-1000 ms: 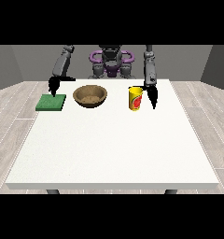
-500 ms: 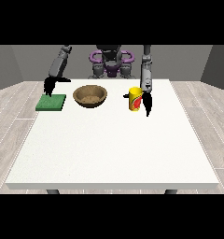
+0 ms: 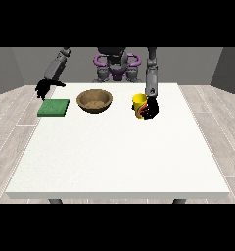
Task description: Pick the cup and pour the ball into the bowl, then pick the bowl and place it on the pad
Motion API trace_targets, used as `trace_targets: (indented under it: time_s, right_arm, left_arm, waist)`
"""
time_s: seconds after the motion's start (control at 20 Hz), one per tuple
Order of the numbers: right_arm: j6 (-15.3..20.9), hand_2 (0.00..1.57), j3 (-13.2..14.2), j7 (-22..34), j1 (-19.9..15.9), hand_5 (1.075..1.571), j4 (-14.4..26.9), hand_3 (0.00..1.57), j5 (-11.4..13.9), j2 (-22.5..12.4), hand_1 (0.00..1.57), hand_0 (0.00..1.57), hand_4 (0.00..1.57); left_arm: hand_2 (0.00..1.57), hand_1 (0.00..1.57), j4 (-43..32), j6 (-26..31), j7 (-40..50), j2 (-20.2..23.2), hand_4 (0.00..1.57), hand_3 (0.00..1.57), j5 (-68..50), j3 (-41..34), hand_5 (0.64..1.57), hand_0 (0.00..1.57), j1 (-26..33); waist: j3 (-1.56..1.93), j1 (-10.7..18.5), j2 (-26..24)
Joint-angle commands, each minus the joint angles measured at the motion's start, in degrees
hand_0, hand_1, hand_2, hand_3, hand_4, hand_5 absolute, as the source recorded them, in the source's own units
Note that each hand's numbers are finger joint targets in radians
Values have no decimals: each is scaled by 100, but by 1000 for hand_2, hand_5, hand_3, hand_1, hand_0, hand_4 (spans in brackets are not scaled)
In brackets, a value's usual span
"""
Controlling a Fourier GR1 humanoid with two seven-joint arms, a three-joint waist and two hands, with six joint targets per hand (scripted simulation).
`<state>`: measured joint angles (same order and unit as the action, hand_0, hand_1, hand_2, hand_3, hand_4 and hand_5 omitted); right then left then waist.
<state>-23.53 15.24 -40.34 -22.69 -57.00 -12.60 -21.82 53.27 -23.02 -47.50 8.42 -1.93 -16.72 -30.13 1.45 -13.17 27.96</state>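
1. The yellow cup [image 3: 138, 104] stands upright on the white table [image 3: 119, 152], toward its far edge and right of the middle
2. The hand at the view's right [image 3: 151, 109] is against the cup's right side; whether its fingers close on the cup cannot be told
3. The brown bowl [image 3: 94, 101] sits left of the cup, near the far edge
4. The green pad [image 3: 54, 107] lies by the far left corner
5. The hand at the view's left [image 3: 44, 87] hangs above the pad's far end, fingers drooping, holding nothing
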Motion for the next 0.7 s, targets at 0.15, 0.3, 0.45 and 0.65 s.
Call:
trace_targets:
  time_s: [0.15, 0.3, 0.45, 0.65]
  right_arm:
    - [-177, 214, -273, 133, -331, 1553, 606, 119, 194, 59, 0, 0, 231]
    - [-35, 344, -250, 532, -457, 1552, 867, 200, 119, 169, 0, 0, 266]
    - [50, 252, -192, 674, -583, 1553, 1225, 0, 129, 177, 0, 0, 318]
    - [176, 183, -229, 558, -629, 1550, 1498, 140, 236, 316, 0, 0, 344]
  left_arm:
    - [1571, 1394, -84, -1448, 1430, 396, 1251, 1571, 1402, 697, 1530, 1394, -431]
    - [1571, 1398, -294, -1702, 2036, 358, 1239, 1571, 2232, 1329, 1535, 1398, -160]
    - [1571, 1429, -436, -1921, 2783, 279, 1212, 1571, 3083, 1944, 1557, 1429, -238]
    - [1571, 1433, -760, -2177, 3676, 345, 1183, 1571, 4326, 2584, 1568, 1433, -469]
  waist:
    - [-111, -372, -612]
    - [-118, -118, -1260]
    - [-118, 0, -1576]
    - [-112, 119, -1811]
